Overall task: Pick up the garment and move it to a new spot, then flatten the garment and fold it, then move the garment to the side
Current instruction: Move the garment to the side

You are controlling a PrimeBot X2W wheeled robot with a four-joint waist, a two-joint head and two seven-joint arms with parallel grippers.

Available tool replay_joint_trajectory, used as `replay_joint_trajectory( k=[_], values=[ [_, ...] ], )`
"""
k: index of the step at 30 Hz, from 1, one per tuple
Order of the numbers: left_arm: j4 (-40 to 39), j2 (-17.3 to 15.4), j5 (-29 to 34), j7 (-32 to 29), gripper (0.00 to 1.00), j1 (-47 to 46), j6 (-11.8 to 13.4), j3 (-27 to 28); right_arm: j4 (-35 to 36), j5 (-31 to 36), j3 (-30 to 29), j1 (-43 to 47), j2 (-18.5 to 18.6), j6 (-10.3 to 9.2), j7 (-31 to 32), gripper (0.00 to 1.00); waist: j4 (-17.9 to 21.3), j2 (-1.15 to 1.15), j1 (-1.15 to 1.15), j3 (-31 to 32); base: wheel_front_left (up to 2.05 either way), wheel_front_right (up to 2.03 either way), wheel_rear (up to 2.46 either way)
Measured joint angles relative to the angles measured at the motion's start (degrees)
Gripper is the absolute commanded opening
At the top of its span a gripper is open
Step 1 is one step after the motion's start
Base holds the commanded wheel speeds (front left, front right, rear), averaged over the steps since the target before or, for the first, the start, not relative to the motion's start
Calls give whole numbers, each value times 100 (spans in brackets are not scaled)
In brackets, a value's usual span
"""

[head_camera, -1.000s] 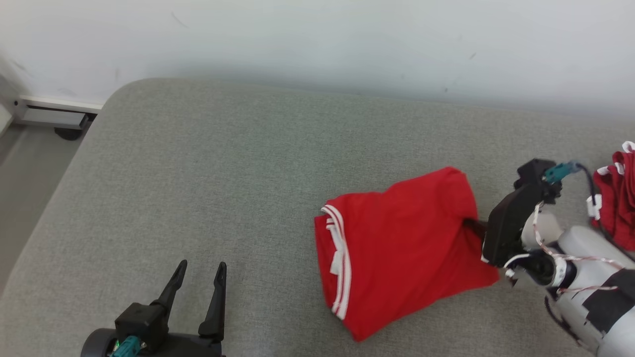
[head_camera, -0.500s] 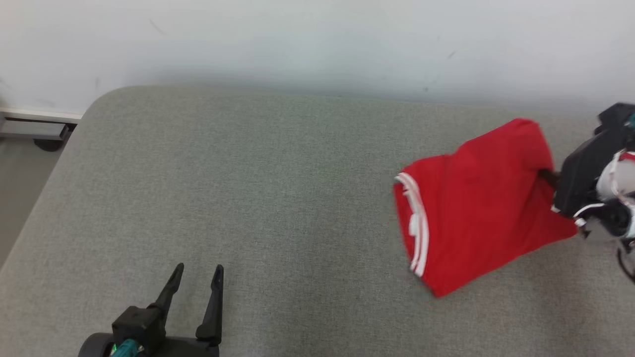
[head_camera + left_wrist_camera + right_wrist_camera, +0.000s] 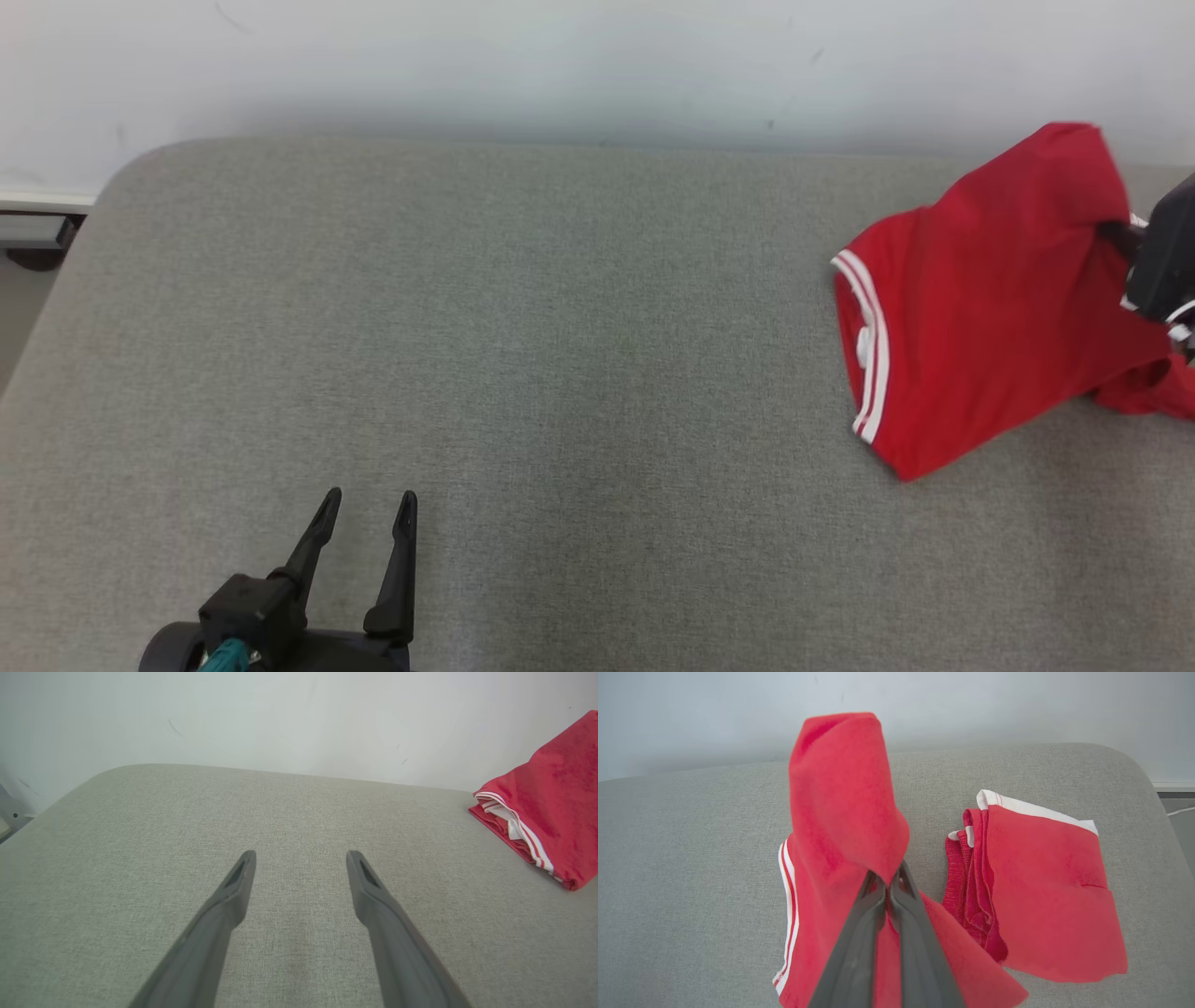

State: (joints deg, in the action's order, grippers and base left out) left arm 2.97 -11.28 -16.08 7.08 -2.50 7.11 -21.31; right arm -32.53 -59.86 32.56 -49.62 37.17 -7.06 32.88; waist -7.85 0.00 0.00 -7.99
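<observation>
The garment is a red shirt with white-striped trim, folded into a bundle. It hangs at the far right of the grey cushion, its upper corner raised and its lower edge on the fabric. My right gripper is shut on that raised corner, fingers buried in cloth. In the right wrist view the shut gripper pinches the garment, which drapes over the tips. My left gripper stands open and holds nothing at the lower left, far from the garment. The left wrist view shows that gripper above bare cushion.
A second folded red piece with a white edge lies on the cushion just right of the held garment. A pale wall runs behind the cushion. The cushion's rounded left corner drops to the floor.
My right gripper has carried the garment to the right and toward the wall, with its corner lifted higher. The head camera has also shifted. The left gripper has stayed open in place.
</observation>
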Motion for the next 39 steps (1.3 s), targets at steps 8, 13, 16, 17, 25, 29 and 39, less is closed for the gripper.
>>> replay_joint_trajectory(
  k=[8, 13, 16, 17, 25, 29, 39],
  values=[
    [-105, -20, 1, -49, 100, -40, 0, 59, -98, 58, -152, -329, 201, -2, 67, 0, 149, 0, 0, -280, 0, 0, 0],
    [-140, -46, 1, -105, 100, -47, 0, 82, -141, 144, -175, -511, 274, -2, 75, 0, 262, 0, 0, -422, 0, 0, 0],
    [-169, -45, 1, -108, 100, -82, 0, 79, -198, 174, -196, -592, 376, -7, 91, 0, 321, 0, 0, -505, 0, 0, 0],
    [-170, -44, 1, -111, 100, -130, 0, 77, -207, 204, -221, -630, 397, -7, 91, 0, 338, 0, 0, -534, 0, 0, 0],
    [-183, -42, 1, -160, 100, -285, -8, 52, -291, 257, -300, -789, 504, -7, 81, 0, 427, 0, 1, -697, 0, 0, 0],
    [-179, -42, 1, -183, 100, -313, -8, 47, -345, 332, -321, -895, 609, -7, 65, 0, 436, 0, 0, -719, 0, 0, 0],
    [-175, -31, 1, -203, 100, -391, -13, 26, -497, 619, -233, -1017, 799, -7, 74, 0, 433, -1, 0, -803, 0, 0, 0]
  ],
)
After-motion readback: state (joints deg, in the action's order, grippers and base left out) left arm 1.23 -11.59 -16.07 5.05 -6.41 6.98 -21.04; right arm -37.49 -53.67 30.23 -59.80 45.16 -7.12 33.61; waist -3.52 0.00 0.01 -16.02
